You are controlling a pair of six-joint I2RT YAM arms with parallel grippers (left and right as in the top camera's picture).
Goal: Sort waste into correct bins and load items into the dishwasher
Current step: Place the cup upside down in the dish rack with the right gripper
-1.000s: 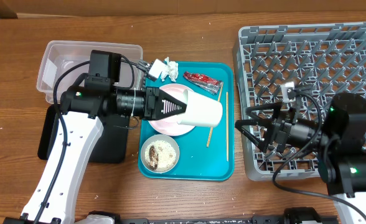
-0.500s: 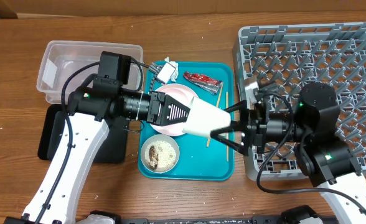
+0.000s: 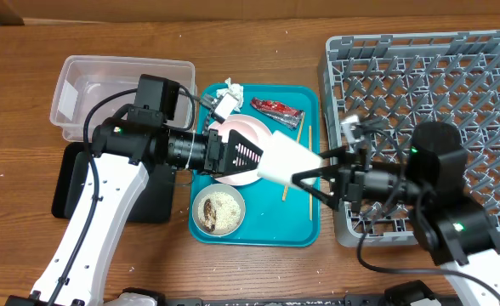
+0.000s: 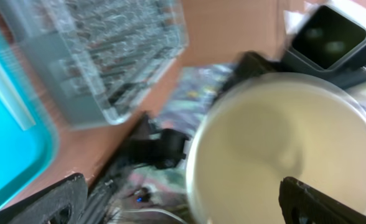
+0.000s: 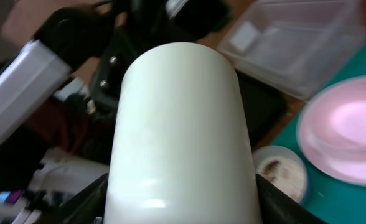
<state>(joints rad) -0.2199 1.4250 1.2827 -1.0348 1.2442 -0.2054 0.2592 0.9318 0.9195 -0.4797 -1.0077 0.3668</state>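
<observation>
Brown wooden tabletop [image 3: 258, 34] seen from above, w/ a teal plastic tray [image 3: 305, 225] in the middle. Far right: a large square grey plastic dish rack [image 3: 420, 76] w/ a grid of pegs. Far left: a clear rectangular plastic tub [image 3: 97, 81], and a shallow black tray [image 3: 67, 183] just below it in the picture.

Above the teal tray we see a smooth white cup [image 3: 288, 159] held in the air on its side. Its long axis runs left-right, along the line between the two arms. The left tool [image 3: 248, 153] is open at the cup's left end. The right tool [image 3: 309, 167] meets it from the opposite side, fingers [image 5: 89, 202] closed in, one on each side of the cup's right end. They now press on it.

On the tray under the cup: a round white-pink plate [image 3: 237, 136], partly hidden; a white bowl [image 3: 218, 210] of rice & brown scraps; thin light wooden chopsticks [image 3: 309, 200]; a shiny red wrapper [image 3: 275, 107]; a crumpled white tissue [image 3: 231, 90] at the tray's top edge.

Our reading: a mid-air handover. The rack lies to the right of the cup, so the right arm is the nearer one to load it. The next move prob. is for the right tool to take the cup right to the rack.
</observation>
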